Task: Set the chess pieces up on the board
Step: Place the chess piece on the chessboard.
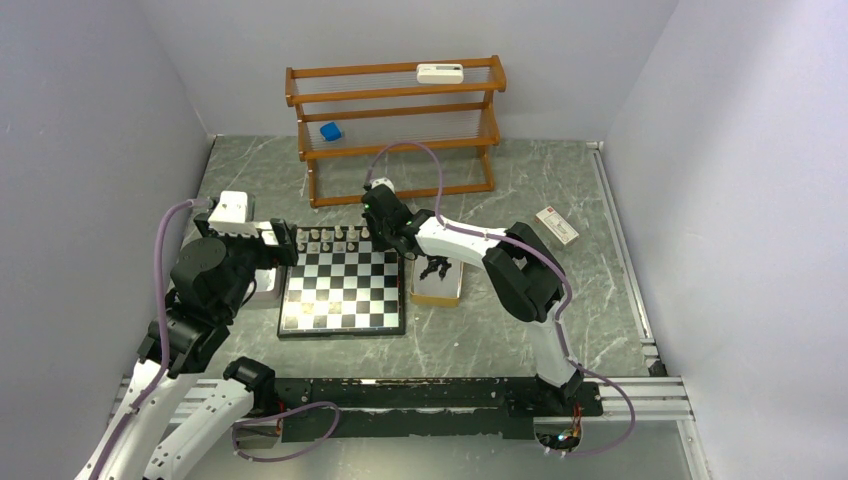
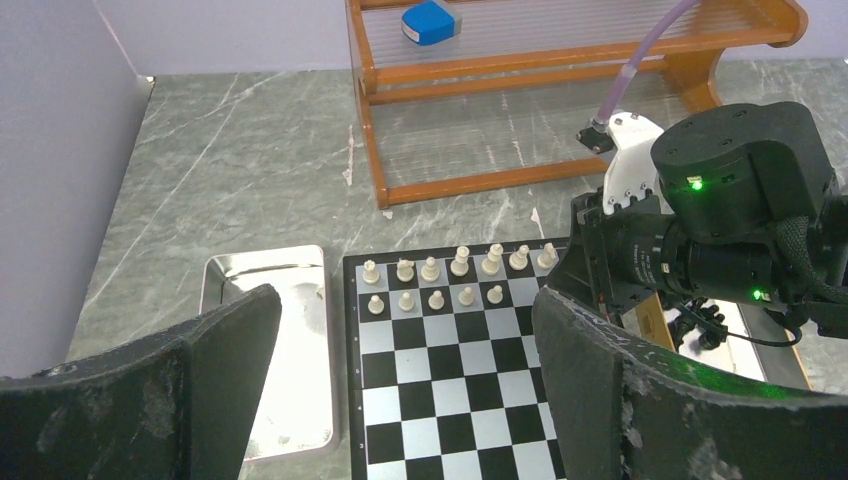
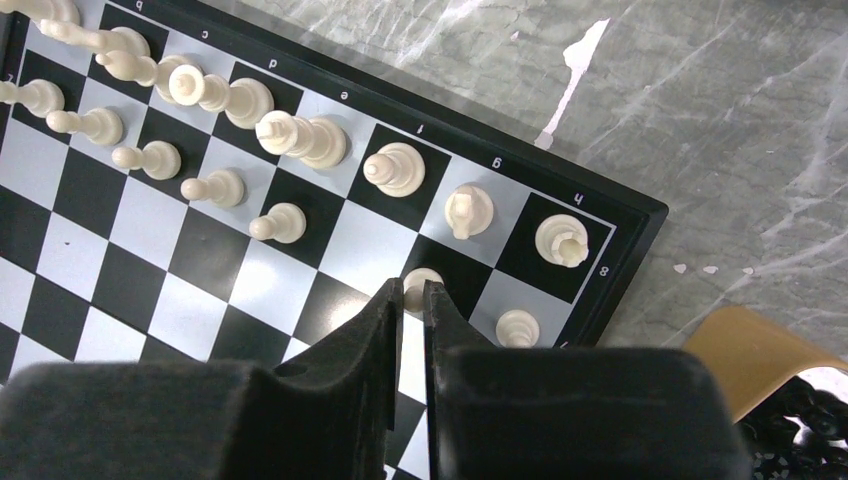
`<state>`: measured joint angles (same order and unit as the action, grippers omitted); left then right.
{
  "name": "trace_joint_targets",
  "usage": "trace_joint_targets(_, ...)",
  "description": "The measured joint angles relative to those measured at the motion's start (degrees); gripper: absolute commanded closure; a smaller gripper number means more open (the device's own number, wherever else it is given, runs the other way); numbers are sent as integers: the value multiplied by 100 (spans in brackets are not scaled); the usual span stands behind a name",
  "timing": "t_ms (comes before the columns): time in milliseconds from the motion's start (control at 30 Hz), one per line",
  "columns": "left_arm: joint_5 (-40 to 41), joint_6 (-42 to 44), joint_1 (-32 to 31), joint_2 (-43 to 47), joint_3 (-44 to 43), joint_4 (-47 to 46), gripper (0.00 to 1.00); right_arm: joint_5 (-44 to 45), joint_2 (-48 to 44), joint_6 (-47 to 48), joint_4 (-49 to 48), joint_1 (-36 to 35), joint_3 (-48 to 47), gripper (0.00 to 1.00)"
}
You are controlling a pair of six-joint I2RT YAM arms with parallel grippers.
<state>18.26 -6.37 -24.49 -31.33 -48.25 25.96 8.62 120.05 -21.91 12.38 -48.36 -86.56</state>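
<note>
Pawn (image 3: 421, 279) between right claw (image 3: 411, 294) tips

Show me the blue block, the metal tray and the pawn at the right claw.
blue block (image 2: 430, 22): left wrist view, top face.
metal tray (image 2: 300, 380): left wrist view, bare floor.
pawn (image 3: 420, 284): right wrist view, head.

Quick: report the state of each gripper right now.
Left gripper: open, holding nothing.
Right gripper: closed on a cream pawn, low over the board.
</note>
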Motion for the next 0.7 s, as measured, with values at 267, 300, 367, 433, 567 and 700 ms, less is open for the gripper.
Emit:
trace_joint_targets(267, 0, 0, 0, -2, 0, 0, 0, -2, 0, -37, 140, 2, 0, 73)
trace_joint_targets(300, 0, 0, 0, -2, 0, 0, 0, -2, 0, -39, 157, 2, 0, 71)
trace_joint_targets(367, 0, 0, 0, -2, 0, 0, 0, -4, 0, -52, 177, 4, 0, 69)
trace_joint_targets(433, 0, 0, 0, -2, 0, 0, 0, -4, 0, -59, 188, 4, 0, 66)
trace_joint_targets(567, 0, 0, 0, -4, 0, 0, 0, -4, 0, -57, 188, 4, 0, 64)
trace_joint_targets(700, -2, 0, 0, -37, 0, 0, 0, -2, -2, -39, 214, 4, -26, 63)
